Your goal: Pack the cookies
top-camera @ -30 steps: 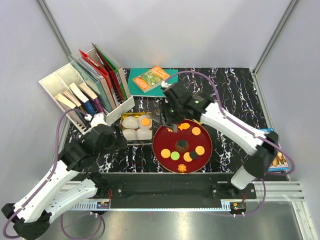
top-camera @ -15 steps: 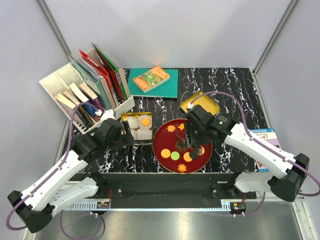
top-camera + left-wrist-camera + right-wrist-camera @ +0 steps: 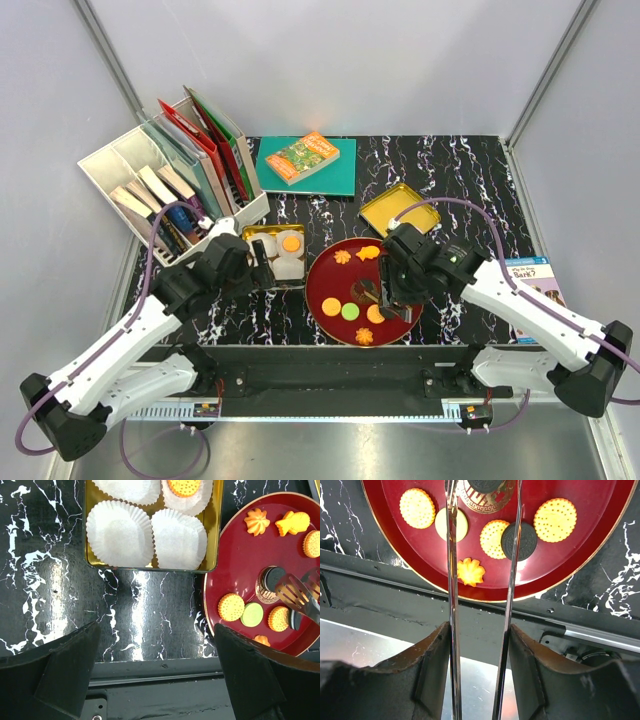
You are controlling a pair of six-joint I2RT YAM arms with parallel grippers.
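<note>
Left gripper (image 3: 160, 669) hovers wide open and empty by the tin (image 3: 214, 540) near the table's (image 3: 45, 580) front edge. One cookie (image 3: 291, 243) sits in a far cup, and three cups (image 3: 119, 532) look empty. The other cookies (image 3: 350, 311) wait on the plate (image 3: 322, 275), where the right gripper (image 3: 480, 666) squeezes tongs (image 3: 451, 580) at the dark cookie (image 3: 274, 578).

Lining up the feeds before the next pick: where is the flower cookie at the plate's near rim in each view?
Top external: flower cookie at the bottom edge of the red plate.
Left wrist: lower right, only partly showing.
Right wrist: centre, between the tongs.
Shared landmark: the red plate.
</note>
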